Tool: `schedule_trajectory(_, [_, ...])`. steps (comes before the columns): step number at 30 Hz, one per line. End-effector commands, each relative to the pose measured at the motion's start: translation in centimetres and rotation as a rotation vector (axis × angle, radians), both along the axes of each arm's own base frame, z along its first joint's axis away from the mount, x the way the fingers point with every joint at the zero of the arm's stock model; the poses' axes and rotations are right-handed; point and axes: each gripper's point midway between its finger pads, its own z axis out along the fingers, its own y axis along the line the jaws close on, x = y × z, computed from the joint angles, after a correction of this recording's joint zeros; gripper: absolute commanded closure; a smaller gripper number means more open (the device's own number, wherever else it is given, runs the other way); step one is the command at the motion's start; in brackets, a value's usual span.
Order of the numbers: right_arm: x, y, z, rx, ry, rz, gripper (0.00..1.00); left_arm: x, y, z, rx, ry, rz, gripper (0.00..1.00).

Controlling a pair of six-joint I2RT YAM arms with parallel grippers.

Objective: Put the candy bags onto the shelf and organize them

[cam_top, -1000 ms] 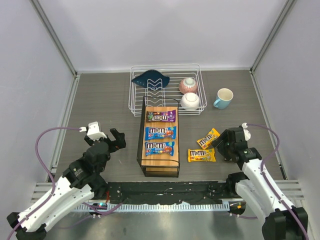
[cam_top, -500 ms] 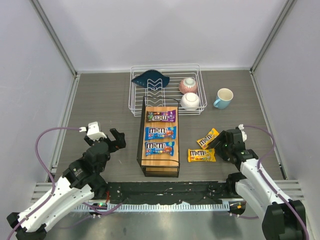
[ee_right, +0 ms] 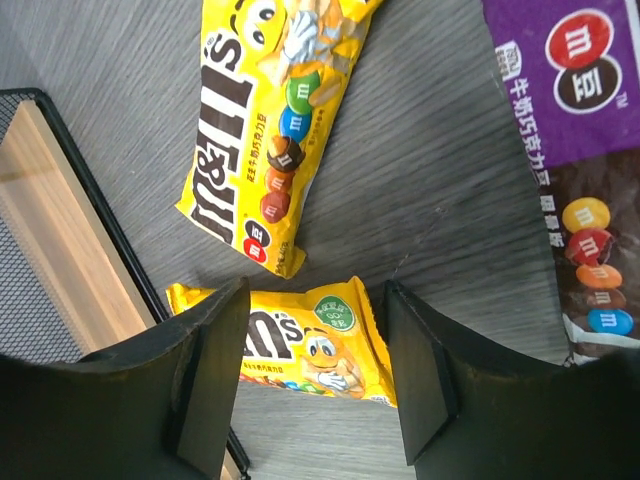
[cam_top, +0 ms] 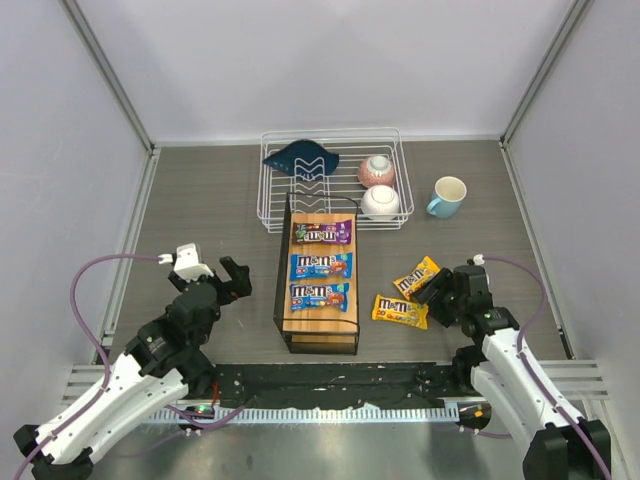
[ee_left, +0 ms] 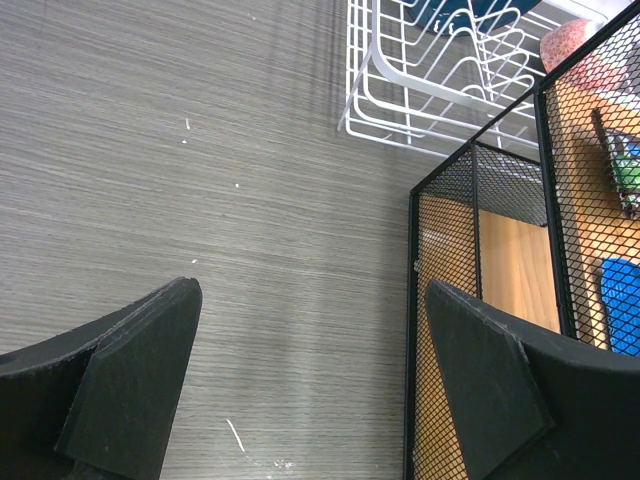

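Observation:
The shelf (cam_top: pixel 318 318), black frame with a wooden top, stands mid-table and carries a purple bag (cam_top: pixel 322 233) and two blue bags (cam_top: pixel 321 265) (cam_top: pixel 320 296). Two yellow bags lie on the table to its right, one farther away (cam_top: pixel 416 277) and one nearer (cam_top: pixel 398 311). My right gripper (cam_top: pixel 437 290) is open. In the right wrist view its fingers (ee_right: pixel 215 370) straddle the nearer yellow bag (ee_right: pixel 310 345), with the other yellow bag (ee_right: pixel 270 120) and a purple-brown bag (ee_right: pixel 580 170) beyond. My left gripper (cam_top: pixel 215 275) is open and empty left of the shelf (ee_left: pixel 475 250).
A white wire dish rack (cam_top: pixel 272 200) behind the shelf holds a dark blue dish (cam_top: pixel 300 157) and two bowls (cam_top: pixel 377 170) (cam_top: pixel 380 202). A blue mug (cam_top: pixel 447 196) stands to its right. White walls enclose the table.
My right gripper has moved left and nearer, over the nearer yellow bag, which has shifted slightly left and tilted. The left arm has not moved.

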Motion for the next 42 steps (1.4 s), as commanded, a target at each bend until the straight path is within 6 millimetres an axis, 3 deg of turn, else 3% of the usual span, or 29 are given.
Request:
schedule_trajectory(1, [-0.8, 0.7, 0.6, 0.028, 0.012, 0.044, 0.39, 0.1, 0.0, 0.5, -0.011, -0.017, 0.005, 0.00])
schedule_trajectory(4, [-1.1, 0.9, 0.6, 0.040, 0.016, 0.056, 0.42, 0.2, -0.1, 0.6, -0.011, -0.020, 0.004, 0.00])
schedule_trajectory(11, [-1.3, 1.0, 0.6, 0.052, -0.002, 0.054, 0.59, 0.2, -0.2, 0.6, -0.011, -0.018, 0.000, 0.01])
schedule_trajectory(24, [-0.6, 1.8, 0.6, 0.099, -0.050, 0.061, 0.70, 0.3, -0.3, 0.7, -0.009, -0.017, -0.004, 0.00])
schedule_trajectory(29, [-0.4, 2.1, 0.4, 0.113, -0.049, 0.076, 0.82, 0.3, -0.3, 0.6, -0.008, -0.016, -0.003, 0.00])
schedule_trajectory(33, [0.0, 2.3, 1.0, 0.115, -0.073, 0.087, 0.86, 0.2, -0.3, 0.6, -0.008, -0.017, -0.003, 0.00])
schedule_trajectory(37, [0.6, 2.4, 2.0, 0.117, -0.108, 0.097, 0.98, 0.2, -0.3, 0.6, -0.008, -0.017, -0.003, 0.00])
schedule_trajectory(42, [1.4, 3.2, 3.7, 0.176, -0.166, 0.095, 0.99, 0.2, -0.3, 0.5, -0.005, -0.013, -0.004, 0.01])
